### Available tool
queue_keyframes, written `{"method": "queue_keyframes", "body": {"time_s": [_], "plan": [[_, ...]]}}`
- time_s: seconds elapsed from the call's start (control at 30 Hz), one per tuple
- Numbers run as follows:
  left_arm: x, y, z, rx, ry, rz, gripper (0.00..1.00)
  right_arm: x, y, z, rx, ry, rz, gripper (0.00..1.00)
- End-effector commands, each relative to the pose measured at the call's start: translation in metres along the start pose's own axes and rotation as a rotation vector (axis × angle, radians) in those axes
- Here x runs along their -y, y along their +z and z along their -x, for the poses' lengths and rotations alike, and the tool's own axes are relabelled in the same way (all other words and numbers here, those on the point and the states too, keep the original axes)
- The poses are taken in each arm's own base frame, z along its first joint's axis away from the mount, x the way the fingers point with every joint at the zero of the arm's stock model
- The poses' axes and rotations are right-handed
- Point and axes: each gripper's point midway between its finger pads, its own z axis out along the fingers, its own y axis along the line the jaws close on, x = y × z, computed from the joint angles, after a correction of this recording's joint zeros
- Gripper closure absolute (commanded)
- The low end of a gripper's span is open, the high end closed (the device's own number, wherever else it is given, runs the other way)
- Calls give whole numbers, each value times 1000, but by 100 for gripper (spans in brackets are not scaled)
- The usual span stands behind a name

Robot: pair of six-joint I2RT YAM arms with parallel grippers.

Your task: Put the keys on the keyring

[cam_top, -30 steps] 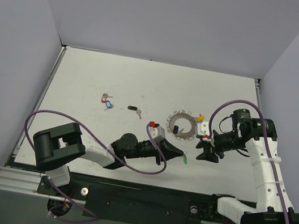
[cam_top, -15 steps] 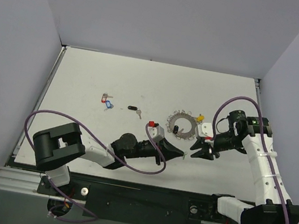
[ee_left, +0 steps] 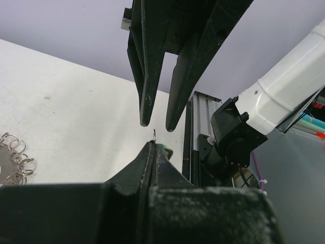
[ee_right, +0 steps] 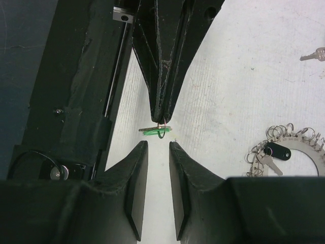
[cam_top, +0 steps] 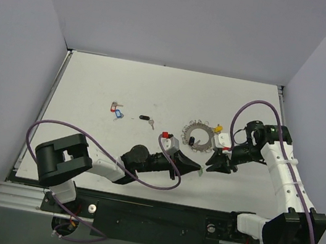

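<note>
My left gripper (cam_top: 198,165) is shut on the small ring of a green-tagged key (ee_right: 157,132), which hangs just past its tips (ee_right: 161,114). In the left wrist view the shut jaws (ee_left: 154,146) show the ring's tip above them. My right gripper (cam_top: 212,165) is open and empty, its fingertips either side of the green key and a little short of it (ee_right: 157,146). The keyring (cam_top: 200,136) lies flat behind both grippers, with a yellow tag (cam_top: 217,128) and a black-tagged key (ee_right: 278,151) on it. Its loops also show in the left wrist view (ee_left: 15,157).
Loose keys lie at the left middle of the table (cam_top: 94,85): red and blue tags (cam_top: 115,111) and a black-headed key (cam_top: 145,119) with a silver key beside it. The table's near edge and rail (cam_top: 137,202) run just in front of the grippers.
My right gripper has moved left and down to face the left gripper's tip, its open fingers now at the green key. The left arm has not moved.
</note>
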Motion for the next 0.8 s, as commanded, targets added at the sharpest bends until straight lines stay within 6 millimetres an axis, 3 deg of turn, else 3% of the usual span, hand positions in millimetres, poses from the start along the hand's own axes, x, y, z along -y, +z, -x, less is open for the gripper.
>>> {"method": "queue_keyframes", "body": {"time_s": [0.0, 0.77], "plan": [[46, 0, 108, 380, 118, -169, 100, -49, 2, 19, 78, 193, 142, 81], [49, 2, 114, 396, 125, -177, 100, -51, 9, 19, 84, 201, 189, 91]]}}
